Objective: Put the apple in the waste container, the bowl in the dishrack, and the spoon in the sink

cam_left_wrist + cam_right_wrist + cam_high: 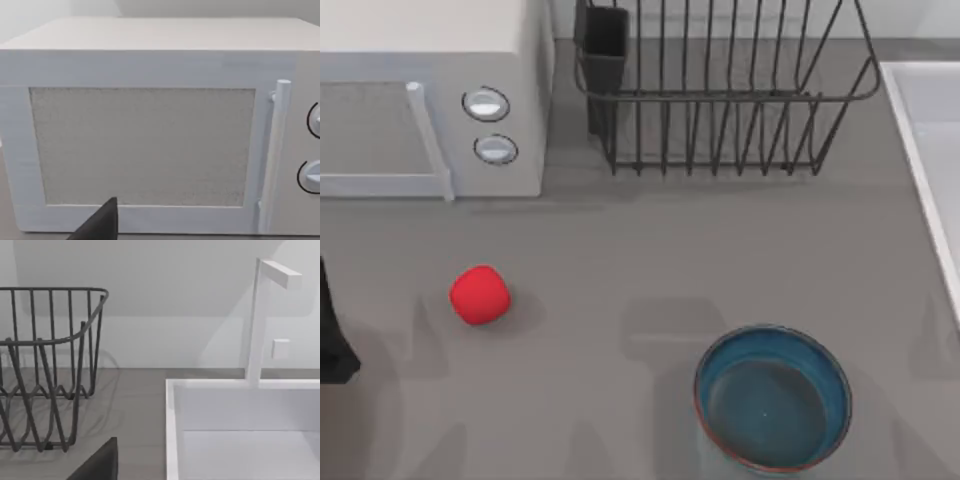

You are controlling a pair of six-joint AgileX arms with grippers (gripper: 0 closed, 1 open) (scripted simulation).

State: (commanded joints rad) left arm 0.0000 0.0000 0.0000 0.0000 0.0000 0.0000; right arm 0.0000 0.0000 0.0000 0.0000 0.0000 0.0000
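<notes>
The red apple point(480, 294) lies on the grey table, left of centre. The blue-teal bowl point(772, 397) with a reddish-brown rim stands upright near the front, right of centre, with nothing in it. The dark wire dishrack point(720, 95) point(45, 370) stands at the back, its cutlery cup point(604, 50) at its left corner. The white sink point(930, 150) point(240, 430) runs along the right edge. My left arm point(332, 340) is parked at the left edge, well left of the apple; a dark part of my left gripper point(100, 225) faces the microwave. A dark part of my right gripper point(97, 462) points between dishrack and sink. The spoon and waste container are out of view.
A white microwave point(430, 100) point(150, 130) with two round knobs and a bar handle stands at the back left. A white faucet point(260, 320) rises behind the sink. Bare grey tabletop lies between apple and bowl.
</notes>
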